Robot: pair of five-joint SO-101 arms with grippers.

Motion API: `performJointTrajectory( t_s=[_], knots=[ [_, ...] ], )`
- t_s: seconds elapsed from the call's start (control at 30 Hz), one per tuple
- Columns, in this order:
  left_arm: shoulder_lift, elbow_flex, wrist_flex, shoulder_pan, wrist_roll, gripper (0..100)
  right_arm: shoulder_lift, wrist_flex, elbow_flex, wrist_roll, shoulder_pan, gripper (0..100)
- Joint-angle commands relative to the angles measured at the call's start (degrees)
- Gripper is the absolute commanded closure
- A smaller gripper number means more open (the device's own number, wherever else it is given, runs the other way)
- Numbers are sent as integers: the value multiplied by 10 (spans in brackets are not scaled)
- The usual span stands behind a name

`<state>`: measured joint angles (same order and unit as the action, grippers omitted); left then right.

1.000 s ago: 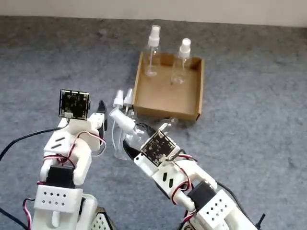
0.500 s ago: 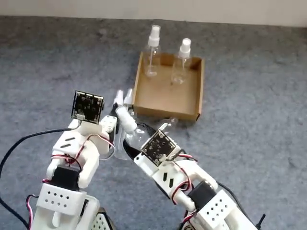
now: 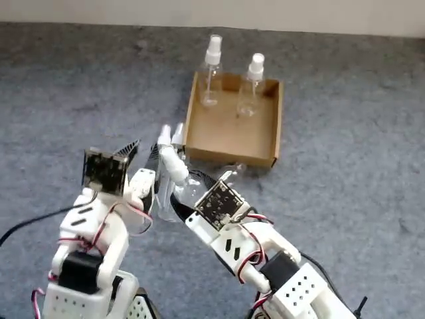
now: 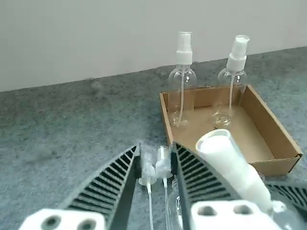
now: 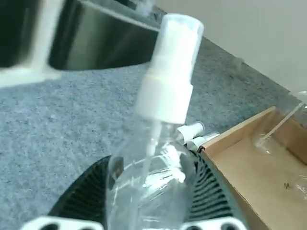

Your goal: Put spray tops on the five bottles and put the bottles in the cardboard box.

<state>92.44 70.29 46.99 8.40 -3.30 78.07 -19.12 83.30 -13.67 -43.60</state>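
My right gripper [image 3: 192, 194] [image 5: 152, 191] is shut on a clear bottle [image 5: 154, 178] that carries a white spray top [image 3: 174, 166] [image 5: 169, 72] [image 4: 231, 165]. It holds the bottle tilted just in front of the cardboard box [image 3: 268, 141] [image 4: 273, 155]. My left gripper [image 3: 145, 150] [image 4: 156, 148] stands open to the left of that top, not touching it. Between its fingers I see two spray tops [image 4: 156, 168] [image 3: 170, 135] lying on the carpet by the box's left wall. Two capped bottles [image 3: 211, 76] [image 3: 251, 86] stand in the box's far end.
A clear bottle [image 3: 165, 199] lies on the carpet under the two grippers, near the loose tops; I cannot tell whether they are joined. Grey carpet lies open to the right of the box and on the far left.
The left arm swung in close to the held bottle's spray top, then drew back to the left with its fingers open. The right arm stayed put, but its bottle's spray top swung a little to the right.
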Motion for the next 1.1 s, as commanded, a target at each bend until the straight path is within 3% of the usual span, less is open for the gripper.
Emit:
performJointTrajectory(
  t_s=[0.0,0.23,0.33,0.43,0.67,0.83,1.07],
  knots=[
    [52,-29,47,9,4,909,8,13,-24,2,58,995],
    [68,-24,69,14,4,903,-81,-34,-185,3,84,995],
    [69,-16,66,16,18,842,-167,-42,-263,4,83,995],
    [69,-14,75,55,41,786,-254,-41,-327,4,82,995],
    [69,-14,103,127,61,778,-419,-46,-477,9,83,995],
    [68,-8,102,125,61,757,-457,-126,-561,96,81,995],
    [68,64,11,95,62,745,-454,-257,-625,105,71,995]
  ],
)
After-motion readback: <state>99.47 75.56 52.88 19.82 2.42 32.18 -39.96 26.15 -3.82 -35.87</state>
